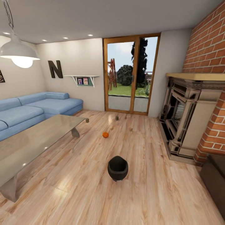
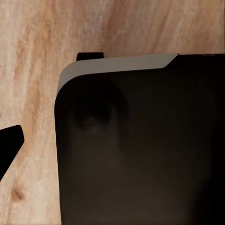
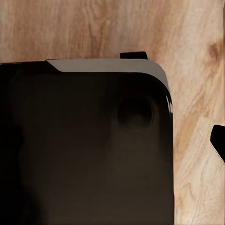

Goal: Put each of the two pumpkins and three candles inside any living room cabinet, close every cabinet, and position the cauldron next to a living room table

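Pale wood floor (image 1: 78, 193) fills the lower frame; glass bench (image 1: 28, 147) left, cauldron (image 1: 117, 168) centre, pumpkin (image 1: 105, 134) beyond. Both tools are open and empty.

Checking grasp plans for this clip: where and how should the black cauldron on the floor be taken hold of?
Probably by the rim. The cauldron stands upright on the wood floor with its mouth open upward, and its belly looks wide and round, so one finger inside and one outside the lip, coming down from above, suits it. The near side is unobstructed; the table stands well to its left.
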